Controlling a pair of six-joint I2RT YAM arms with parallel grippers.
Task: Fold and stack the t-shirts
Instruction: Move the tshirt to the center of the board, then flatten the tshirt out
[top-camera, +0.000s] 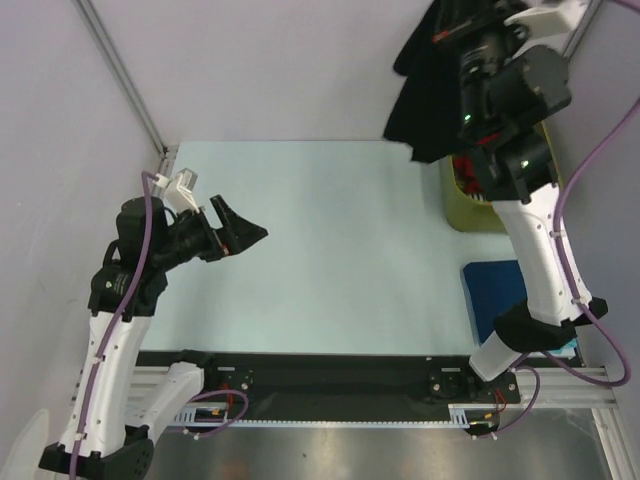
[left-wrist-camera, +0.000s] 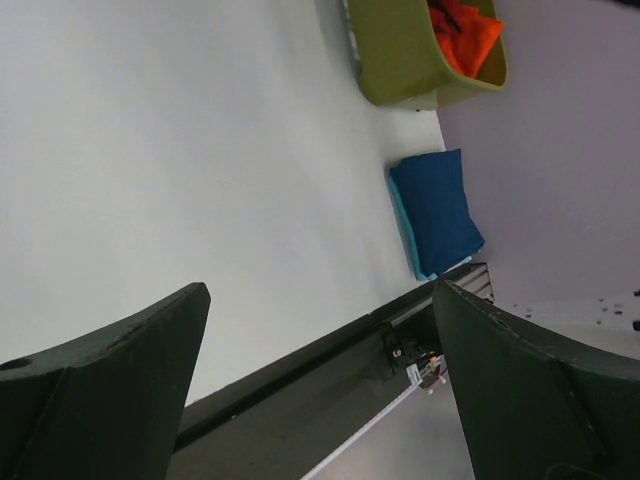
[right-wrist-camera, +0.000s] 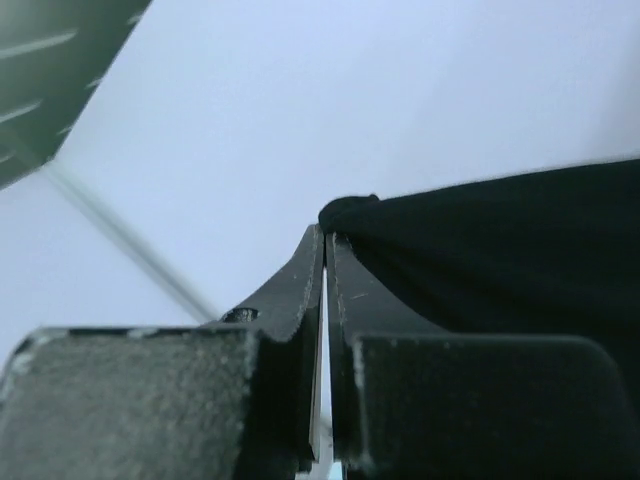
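Note:
A black t-shirt (top-camera: 422, 90) hangs in the air at the back right, and my right gripper (top-camera: 450, 30) is raised high and shut on its top edge. In the right wrist view the gripper (right-wrist-camera: 326, 235) pinches a bunched bit of that black cloth (right-wrist-camera: 500, 250) at the fingertips. Red and orange t-shirts (left-wrist-camera: 465, 35) lie crumpled in the olive-green bin (left-wrist-camera: 400, 70). A folded dark blue t-shirt (top-camera: 495, 290) lies on a teal one (left-wrist-camera: 403, 225) near the table's right front corner. My left gripper (top-camera: 240, 222) hovers open over the left of the table, holding nothing.
The olive-green bin (top-camera: 470, 215) stands at the table's right edge, just beyond the folded pile. A metal frame post (top-camera: 125, 80) rises at the back left corner. The black front rail (top-camera: 320, 370) runs between the arm bases.

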